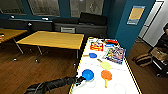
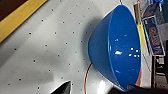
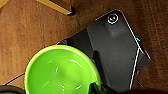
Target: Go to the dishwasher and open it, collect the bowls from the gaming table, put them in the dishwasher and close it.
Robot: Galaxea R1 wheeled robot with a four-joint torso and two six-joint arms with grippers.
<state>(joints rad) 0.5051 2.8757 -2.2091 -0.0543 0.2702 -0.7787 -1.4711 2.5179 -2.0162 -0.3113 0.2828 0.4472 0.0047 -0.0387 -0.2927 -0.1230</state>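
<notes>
Gaming table: rectangular table with glossy white perforated top (image 1: pixel 125 75) and yellow edge, at the lower right of the head view; red line markings on its surface.
Wooden tables: plain yellow-wood tables (image 1: pixel 52 38) stand beyond, to the left, on a dark wood floor (image 1: pixel 30 72).
Clutter: colourful flat game boxes (image 1: pixel 115 54) lie at the table's far end; blue, yellow and orange paddle-shaped pieces (image 1: pixel 106 75) lie mid-table.
Left arm: dark arm reaches in from the lower left; left gripper (image 1: pixel 80 80) is at the table's near-left edge.
Blue bowl: round blue plastic bowl (image 2: pixel 117 47) standing upright on the white top; a dark fingertip (image 2: pixel 140 88) sits at its rim, but the left gripper is open, not yet clamped on it.
Green bowl: round light-green plastic bowl (image 3: pixel 60 72) held over the floor and the robot's dark base (image 3: pixel 115 47).
Right gripper: dark finger (image 3: pixel 96 88) on the green bowl's rim; gripping it.
</notes>
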